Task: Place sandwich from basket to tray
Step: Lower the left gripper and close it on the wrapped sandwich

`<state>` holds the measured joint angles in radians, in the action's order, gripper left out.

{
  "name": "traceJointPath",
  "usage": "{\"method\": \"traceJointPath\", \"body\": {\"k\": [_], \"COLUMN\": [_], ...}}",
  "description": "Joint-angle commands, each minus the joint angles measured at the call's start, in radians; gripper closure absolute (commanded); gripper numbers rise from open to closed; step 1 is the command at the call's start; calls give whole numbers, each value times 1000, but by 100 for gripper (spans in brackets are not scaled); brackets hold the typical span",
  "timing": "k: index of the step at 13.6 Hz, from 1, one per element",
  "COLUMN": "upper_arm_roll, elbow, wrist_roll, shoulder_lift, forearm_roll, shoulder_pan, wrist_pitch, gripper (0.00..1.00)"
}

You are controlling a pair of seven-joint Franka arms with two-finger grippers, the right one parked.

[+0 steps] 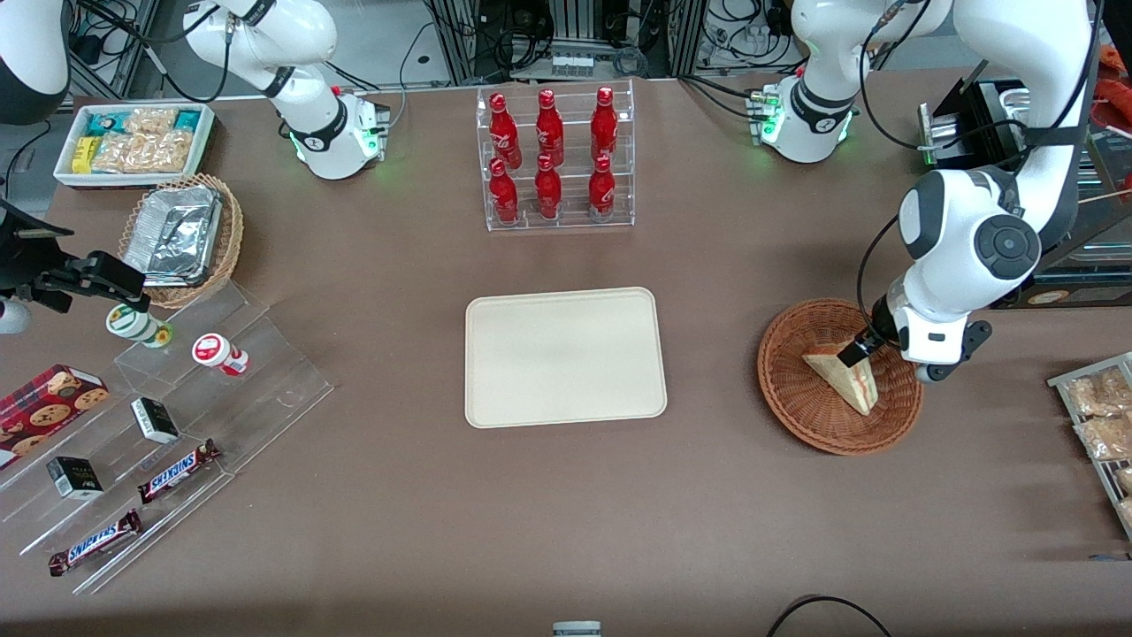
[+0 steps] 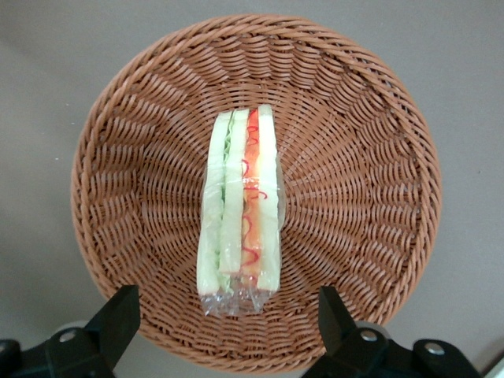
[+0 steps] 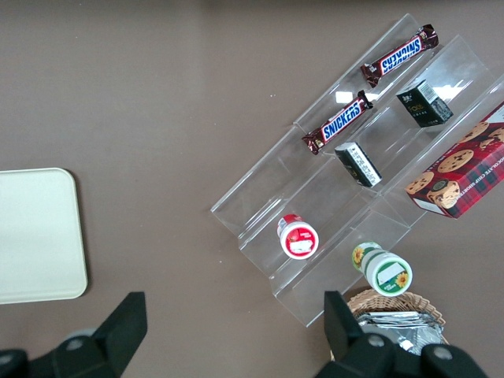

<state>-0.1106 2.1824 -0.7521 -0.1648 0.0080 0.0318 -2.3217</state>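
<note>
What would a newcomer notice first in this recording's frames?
Probably the hand, open and poised just above the sandwich lying in the basket at the working arm's end of the table. Next, the bare tray mid-table, and the rack of red bottles farther from the camera.
</note>
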Motion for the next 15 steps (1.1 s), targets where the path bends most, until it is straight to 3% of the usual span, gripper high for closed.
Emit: {"method": "traceJointPath", "body": {"k": [1, 8, 9, 10, 11, 12, 15], "upper_arm_roll": [-4, -3, -3, -3, -1, -1, -3], "elbow": [5, 2, 4, 7, 7, 7, -24], "wrist_roll": [-23, -16, -16, -16, -15, -10, -6], "shoulder_lift": [-35, -110, -114, -119, -120, -119, -85], "forearm_roll": [10, 10, 12, 12, 13, 13, 24], "shoulder_pan": [5, 5, 7, 7, 7, 7, 7], "wrist_pitch": [-51, -120, -120, -120, -114, -108, -10], "gripper": [0, 0, 12, 32, 75, 100, 100]}}
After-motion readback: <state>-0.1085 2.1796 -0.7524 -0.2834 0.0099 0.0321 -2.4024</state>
